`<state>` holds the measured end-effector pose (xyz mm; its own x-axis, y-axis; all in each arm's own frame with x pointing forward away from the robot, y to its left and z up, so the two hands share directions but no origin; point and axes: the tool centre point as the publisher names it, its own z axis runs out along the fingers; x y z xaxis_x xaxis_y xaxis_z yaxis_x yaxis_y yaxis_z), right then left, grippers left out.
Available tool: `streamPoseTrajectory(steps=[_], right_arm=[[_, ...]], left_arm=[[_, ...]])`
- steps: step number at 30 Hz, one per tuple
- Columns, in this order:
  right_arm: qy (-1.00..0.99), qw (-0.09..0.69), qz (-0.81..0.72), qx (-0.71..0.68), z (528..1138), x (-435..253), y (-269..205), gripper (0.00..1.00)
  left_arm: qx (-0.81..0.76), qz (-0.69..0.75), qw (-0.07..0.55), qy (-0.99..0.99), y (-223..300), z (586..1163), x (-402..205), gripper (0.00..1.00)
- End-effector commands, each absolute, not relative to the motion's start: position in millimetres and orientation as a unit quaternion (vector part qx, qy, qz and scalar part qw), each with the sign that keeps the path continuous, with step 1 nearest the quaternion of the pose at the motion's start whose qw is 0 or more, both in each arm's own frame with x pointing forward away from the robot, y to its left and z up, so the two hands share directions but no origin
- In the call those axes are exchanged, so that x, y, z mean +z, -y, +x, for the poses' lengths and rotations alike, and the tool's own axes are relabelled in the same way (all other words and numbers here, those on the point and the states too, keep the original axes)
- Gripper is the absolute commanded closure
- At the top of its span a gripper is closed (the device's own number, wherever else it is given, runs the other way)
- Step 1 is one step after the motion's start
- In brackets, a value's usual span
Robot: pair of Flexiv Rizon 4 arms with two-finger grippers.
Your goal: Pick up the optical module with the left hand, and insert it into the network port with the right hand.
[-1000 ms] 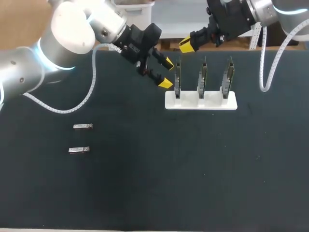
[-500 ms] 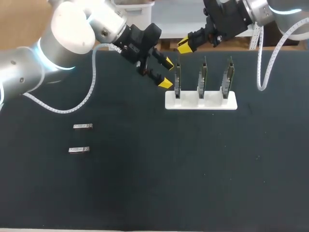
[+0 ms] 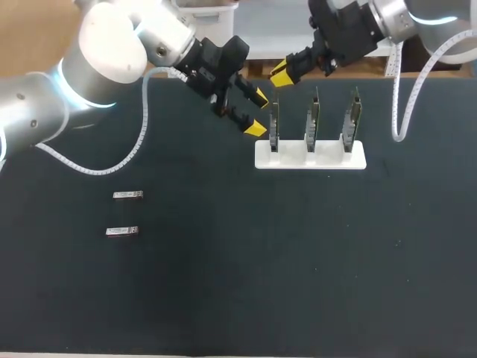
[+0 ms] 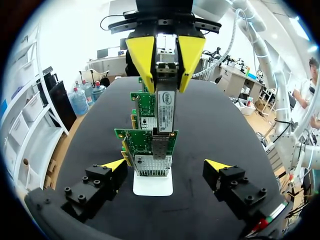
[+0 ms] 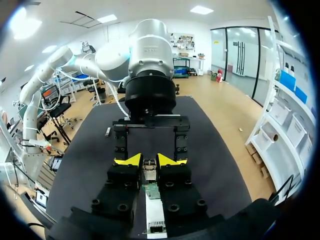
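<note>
The optical module (image 4: pixel 166 110) is held between the yellow tips of the right gripper (image 4: pixel 166 72), which is closed on its upper part so that the lower end is left free for the network port (image 4: pixel 154 150). The module is kept in line with the metal cage of that port, on the network card (image 4: pixel 131 139) nearest the left arm. Its lower end is seen at the mouth of the cage; how far in it sits cannot be told. Three such cards are stood on edge in a white stand (image 3: pixel 309 156), a placing that is judged to keep each port steady and reachable while force is applied. The left gripper (image 3: pixel 258 112) is spread wide and nothing is carried in it. It is placed just beside the first card, with card and stand ahead of its open fingers. This is judged to keep it clear of the insertion path while its wrist camera is given a direct look at the port. Two more modules (image 3: pixel 127 195) are laid flat on the table (image 3: pixel 246 268), well apart from the stand on the left arm's side, where they can be reached by that arm.
</note>
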<state>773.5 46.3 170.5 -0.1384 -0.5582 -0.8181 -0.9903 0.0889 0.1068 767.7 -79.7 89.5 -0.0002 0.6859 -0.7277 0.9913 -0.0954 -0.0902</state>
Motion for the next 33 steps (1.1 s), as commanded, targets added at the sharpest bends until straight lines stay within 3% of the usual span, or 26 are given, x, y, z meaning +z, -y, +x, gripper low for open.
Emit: streamPoseTrajectory(steps=[1,33], right_arm=[[-0.669,0.308,-0.579,0.349,776.1,168.8,-47.9,1.00],[-0.663,0.312,-0.588,0.342,778.3,174.8,-47.3,1.00]], left_arm=[[-0.322,0.667,0.235,-0.630,80.2,769.2,89.7,0.00],[-0.322,0.667,0.235,-0.630,80.2,769.2,89.7,0.00]])
